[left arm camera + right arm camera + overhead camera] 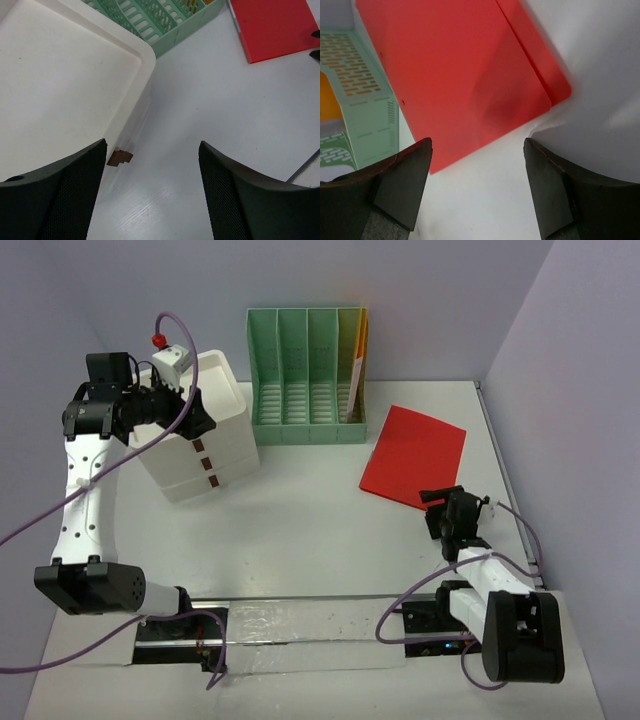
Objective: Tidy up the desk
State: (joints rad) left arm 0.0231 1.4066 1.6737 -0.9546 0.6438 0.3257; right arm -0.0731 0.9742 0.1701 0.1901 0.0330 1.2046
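Note:
The desk (pixel 320 530) is a wide white tabletop. A red folder (pixel 415 453) lies flat on its right side. My right gripper (pixel 440 498) hovers just in front of the folder's near corner; in the right wrist view it (pixel 477 142) is open, with bare desk (pixel 480 200) between its fingers and the red folder (pixel 460 70) just ahead. My left gripper (pixel 195 410) is raised over the front right edge of the white drawer box (pixel 220 390). In the left wrist view it (pixel 152 145) is open and empty above the box (pixel 65 75) and the desk (pixel 210 100).
A green slotted file holder (pixel 305 380) stands at the back centre with an orange folder (pixel 360 350) in its rightmost slot. Brown drawer tabs (pixel 120 157) show on the box front. A shiny metal strip (pixel 300 625) runs along the near edge between the arm bases. Walls close the back and right.

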